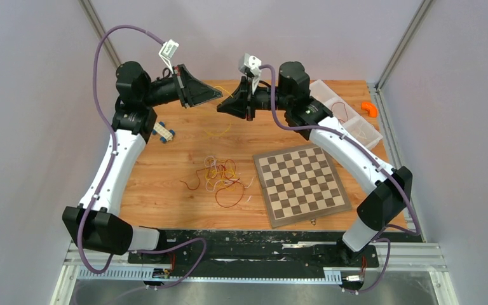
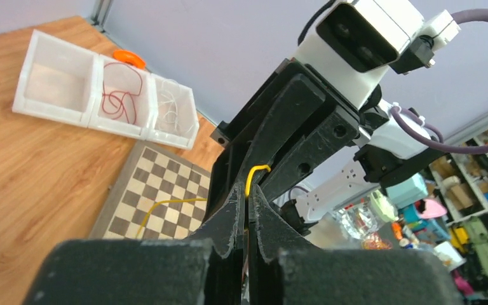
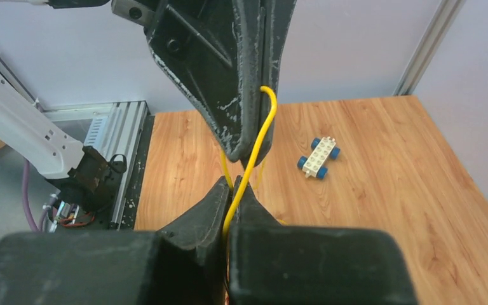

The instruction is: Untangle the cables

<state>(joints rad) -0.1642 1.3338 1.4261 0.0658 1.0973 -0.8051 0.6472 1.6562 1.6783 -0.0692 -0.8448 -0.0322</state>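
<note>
Cables [image 1: 222, 178] mostly sit knotted on the bench [image 1: 165, 198], one yellow strand [image 3: 252, 159] pinched up high by both left fingers [image 2: 229, 219] and right fingers [image 3: 206, 206], so yanking apart could slip it loose.

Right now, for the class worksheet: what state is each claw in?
Left claw: closed, pinching the yellow cable.
Right claw: closed on the same yellow cable.

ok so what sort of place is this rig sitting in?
Probably a robotics lab test cell: the left arm and right arm bolted to an aluminium rail at a wooden table, plain grey panels enclosing it, and cluttered shelves beyond in the left wrist view.
</note>
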